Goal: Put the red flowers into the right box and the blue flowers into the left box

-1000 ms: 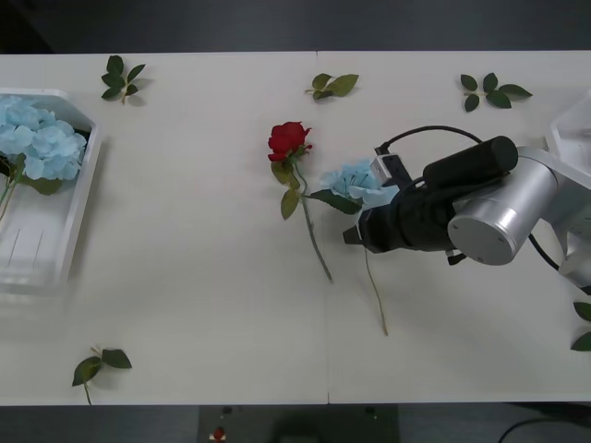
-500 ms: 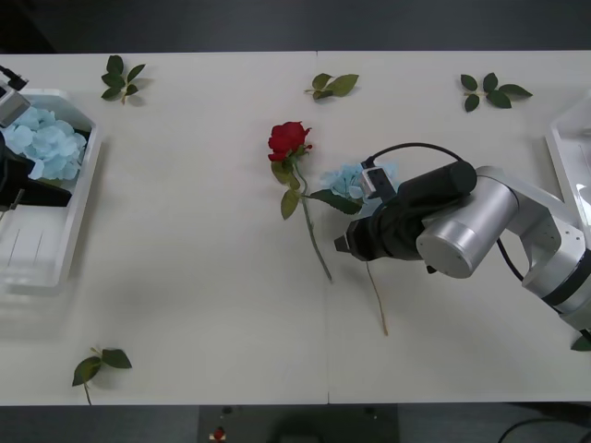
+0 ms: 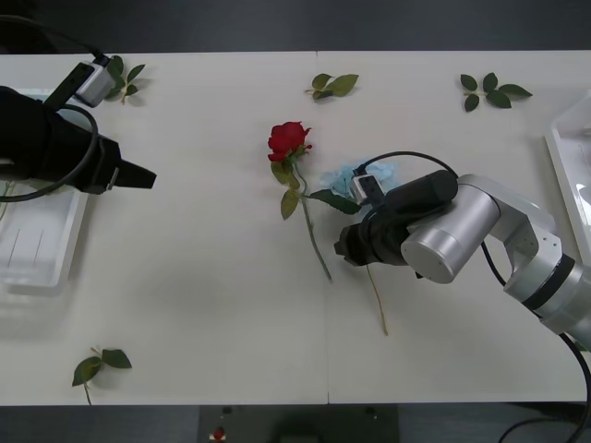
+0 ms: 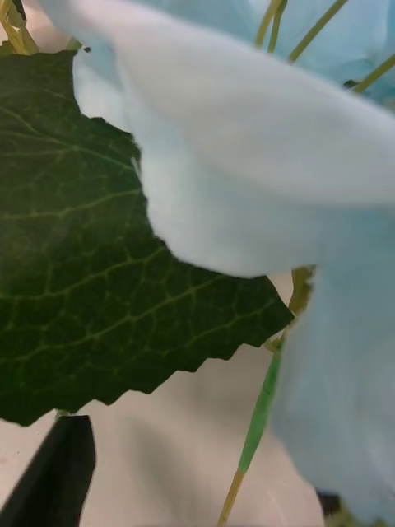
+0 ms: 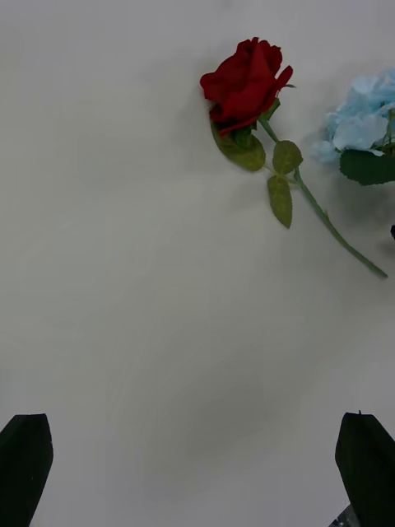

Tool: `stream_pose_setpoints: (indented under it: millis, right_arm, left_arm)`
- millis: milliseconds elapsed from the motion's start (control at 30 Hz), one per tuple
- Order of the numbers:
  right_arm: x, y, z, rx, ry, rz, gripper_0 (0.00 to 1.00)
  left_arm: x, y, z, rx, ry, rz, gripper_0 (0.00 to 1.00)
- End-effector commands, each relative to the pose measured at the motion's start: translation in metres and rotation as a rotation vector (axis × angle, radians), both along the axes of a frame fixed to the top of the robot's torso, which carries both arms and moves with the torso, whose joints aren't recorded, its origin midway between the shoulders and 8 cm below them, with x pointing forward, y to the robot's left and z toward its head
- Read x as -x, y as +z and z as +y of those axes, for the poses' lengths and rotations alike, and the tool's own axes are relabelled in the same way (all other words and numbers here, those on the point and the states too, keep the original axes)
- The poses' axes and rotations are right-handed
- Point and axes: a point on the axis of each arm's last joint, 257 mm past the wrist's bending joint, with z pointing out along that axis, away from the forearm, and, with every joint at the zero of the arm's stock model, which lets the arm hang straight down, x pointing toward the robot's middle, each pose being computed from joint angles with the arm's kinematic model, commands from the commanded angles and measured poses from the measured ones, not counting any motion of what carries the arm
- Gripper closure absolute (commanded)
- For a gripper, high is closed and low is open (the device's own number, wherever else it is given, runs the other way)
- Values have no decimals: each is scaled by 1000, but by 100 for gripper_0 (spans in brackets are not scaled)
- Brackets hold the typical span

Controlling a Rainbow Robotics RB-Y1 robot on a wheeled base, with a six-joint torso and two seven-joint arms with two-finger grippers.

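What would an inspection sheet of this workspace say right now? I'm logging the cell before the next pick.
Surface: white table, seam down the middle.
Job's things: red rose and blue hydrangea lying mid-table; left box and right box at the table's edges.
Clutter: loose leaf sprigs near the far edge, one near the front.
Grippers: left gripper beside the left box, fingers open; right gripper down at the hydrangea's stem.
Cables: black cable looping over the right wrist.
Surroundings: dark floor around the table.

Two robot arms, silver and black

The right arm (image 3: 462, 226) is shiny silver with black parts and a black cable; the left arm's wrist and gripper are black.
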Motion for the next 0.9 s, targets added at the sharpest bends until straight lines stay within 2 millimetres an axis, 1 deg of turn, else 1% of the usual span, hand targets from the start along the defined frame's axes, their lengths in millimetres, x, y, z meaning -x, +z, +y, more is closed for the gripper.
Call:
stream_pose_setpoints:
  millis: [33,67,100,167,233,267,300,367,467,567,667,800,867,900]
  right_arm:
    - [-1,4,6,-21,-12,-10,38]
    - [-1,4,5,-20,-13,-9,40]
    - [-1,4,6,-21,-12,-12,47]
    - [-2,3,5,-18,-14,-12,52]
    - [-2,4,6,-17,-12,-16,64]
    - [-3,4,6,-16,-12,-18,67]
    - [-3,4,5,-13,-14,-19,73]
    - [-4,2,5,-11,-16,-18,80]
    - [-5,2,5,-10,-16,-24,86]
    - [-7,3,4,-9,-16,-33,100]
    - [-10,4,2,-5,-16,-46,100]
    - [-16,11,-2,-18,-19,-64,100]
    - [-19,14,-4,-27,-24,-68,100]
    - [-22,20,-7,-49,-37,-64,100]
  left_arm:
    - [-8,20,-30,36,48,-14,0]
    - [-8,21,-33,42,54,-11,0]
    - [-9,20,-39,55,65,2,0]
    - [-10,21,-47,69,86,17,0]
    - [-12,22,-55,71,112,27,0]
    - [-13,22,-57,70,119,30,0]
    - [-15,23,-61,61,127,27,0]
    - [-20,24,-66,51,148,22,0]
    - [-24,24,-74,47,179,28,0]
    - [-30,20,-83,64,226,70,0]
    - [-37,15,-90,82,257,112,0]
    - [-54,8,-95,85,283,139,0]
    - [-61,3,-98,85,288,147,0]
    - [-68,-1,-101,84,292,145,0]
